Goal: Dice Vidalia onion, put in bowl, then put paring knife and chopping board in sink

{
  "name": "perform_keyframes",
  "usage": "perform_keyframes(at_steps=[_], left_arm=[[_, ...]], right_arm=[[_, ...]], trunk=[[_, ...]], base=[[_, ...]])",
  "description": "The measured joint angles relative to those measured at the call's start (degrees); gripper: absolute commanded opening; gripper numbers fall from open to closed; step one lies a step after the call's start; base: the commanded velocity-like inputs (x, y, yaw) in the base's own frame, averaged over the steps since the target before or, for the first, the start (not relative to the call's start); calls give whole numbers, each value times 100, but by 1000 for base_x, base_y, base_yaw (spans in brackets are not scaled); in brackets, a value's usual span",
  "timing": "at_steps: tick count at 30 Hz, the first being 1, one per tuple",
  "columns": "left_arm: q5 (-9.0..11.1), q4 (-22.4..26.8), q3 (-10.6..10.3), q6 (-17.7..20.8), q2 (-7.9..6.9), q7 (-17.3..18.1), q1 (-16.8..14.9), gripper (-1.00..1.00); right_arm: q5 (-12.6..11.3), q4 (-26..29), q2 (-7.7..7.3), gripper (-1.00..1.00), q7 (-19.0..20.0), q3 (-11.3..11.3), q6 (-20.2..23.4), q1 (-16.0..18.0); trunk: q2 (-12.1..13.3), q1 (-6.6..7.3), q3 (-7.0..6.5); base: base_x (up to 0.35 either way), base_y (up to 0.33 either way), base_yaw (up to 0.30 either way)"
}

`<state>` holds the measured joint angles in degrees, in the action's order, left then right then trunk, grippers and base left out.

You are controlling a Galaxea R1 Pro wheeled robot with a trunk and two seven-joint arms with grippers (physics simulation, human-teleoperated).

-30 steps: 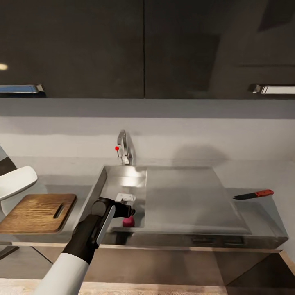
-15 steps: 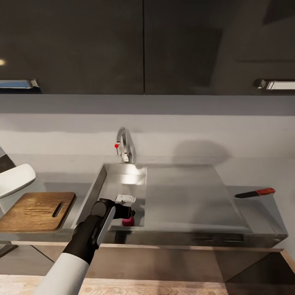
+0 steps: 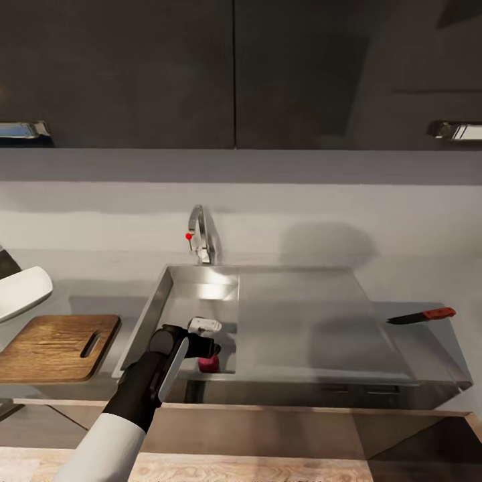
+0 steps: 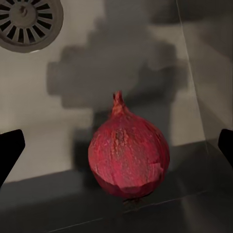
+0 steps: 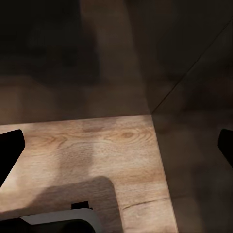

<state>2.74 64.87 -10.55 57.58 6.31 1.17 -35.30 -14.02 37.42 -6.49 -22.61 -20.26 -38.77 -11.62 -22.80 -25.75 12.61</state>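
The view has drifted; the left arm's jaws (image 4: 116,145) hang spread around the onion (image 4: 128,158) in the sink (image 3: 201,294); right jaws (image 5: 116,145) spread over floor.

Head camera overlooks the sink (image 3: 201,294); left wrist sits close inside, apparently sharing it.
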Motion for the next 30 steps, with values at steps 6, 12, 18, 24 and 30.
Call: perform_keyframes(at_steps=[6, 12, 18, 24, 30], left_arm=[[0, -47, 0, 0, 0, -3, -2, 100], [0, -99, 0, 0, -1, -4, -1, 100], [-7, -128, 0, -4, 1, -4, -2, 100], [-1, -169, 0, -6, 1, -5, 0, 100], [0, -200, 0, -7, 2, -7, -2, 100]], right_arm=[[0, 0, 0, 100, 0, -2, 0, 0], [0, 0, 0, 100, 0, -2, 0, 0], [1, 0, 0, 100, 0, -3, 0, 0], [2, 0, 0, 100, 0, -3, 0, 0], [3, 0, 0, 100, 0, -2, 0, 0]], trunk=[[0, 0, 55], [0, 0, 110], [0, 0, 166], [0, 0, 221], [0, 0, 276]], base=[[35, -3, 0], [26, -10, 0], [2, -1, 0], [0, 0, 0], [0, 0, 0]])
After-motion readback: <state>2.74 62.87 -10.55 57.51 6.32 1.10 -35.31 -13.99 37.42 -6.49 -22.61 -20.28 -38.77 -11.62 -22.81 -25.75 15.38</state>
